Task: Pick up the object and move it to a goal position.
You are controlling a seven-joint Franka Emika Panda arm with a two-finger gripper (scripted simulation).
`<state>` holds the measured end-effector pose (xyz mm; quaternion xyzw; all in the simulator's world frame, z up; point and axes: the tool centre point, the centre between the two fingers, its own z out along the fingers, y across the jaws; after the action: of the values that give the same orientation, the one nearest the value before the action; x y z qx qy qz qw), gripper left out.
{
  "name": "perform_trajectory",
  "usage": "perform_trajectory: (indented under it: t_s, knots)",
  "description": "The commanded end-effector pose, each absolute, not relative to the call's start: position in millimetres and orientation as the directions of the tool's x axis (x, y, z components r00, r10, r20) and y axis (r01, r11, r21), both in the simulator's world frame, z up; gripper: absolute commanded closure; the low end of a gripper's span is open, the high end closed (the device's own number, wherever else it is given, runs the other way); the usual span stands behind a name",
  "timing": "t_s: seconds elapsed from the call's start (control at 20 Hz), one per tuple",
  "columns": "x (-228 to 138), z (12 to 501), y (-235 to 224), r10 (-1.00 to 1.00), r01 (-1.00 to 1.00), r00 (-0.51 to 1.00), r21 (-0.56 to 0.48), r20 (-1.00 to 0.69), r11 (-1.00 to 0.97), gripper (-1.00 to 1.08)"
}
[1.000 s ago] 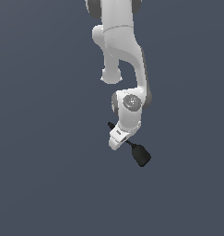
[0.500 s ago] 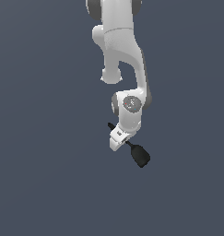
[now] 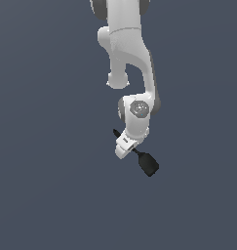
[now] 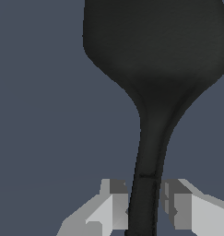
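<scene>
A white gripper (image 3: 124, 145), its fingers (image 4: 114, 205) nearly closed on the thin handle of a black spatula (image 3: 146, 162), holds the tool crosswise, its flat head jutting toward the exterior view's right and nearer the viewer.

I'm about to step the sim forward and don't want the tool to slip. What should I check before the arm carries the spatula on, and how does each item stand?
1. Handle sits between the claw fingers: ok; the spatula handle runs between both pads in the wrist view.
2. Fingers pressed on the handle: cannot tell; one pad touches it, a thin gap seems to show at the other.
3. Grip point: not ok for balance; the claw holds the handle while the head juts well past it.
4. Spatula off the surface: cannot tell; no shadow or contact is visible.
5. Goal position in sight: not ok; neither view shows a marker.
6. Path free of obstacles: ok in what the exterior view shows.
</scene>
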<state>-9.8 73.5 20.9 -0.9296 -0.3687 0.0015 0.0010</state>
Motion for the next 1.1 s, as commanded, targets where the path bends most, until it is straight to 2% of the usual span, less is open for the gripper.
perform_trajectory:
  t_s: [0.0, 0.45, 1.05]
  knots:
    - [-10.8, 27.6, 71.6, 0.685, 0.685, 0.728, -0.001, 0.0, -0.728, 1.08]
    - [-27.1, 72.2, 57.1, 0.685, 0.685, 0.728, 0.0, -0.001, -0.728, 1.08]
    - [-63.1, 175.1, 24.7, 0.685, 0.685, 0.728, 0.0, -0.001, -0.728, 1.08]
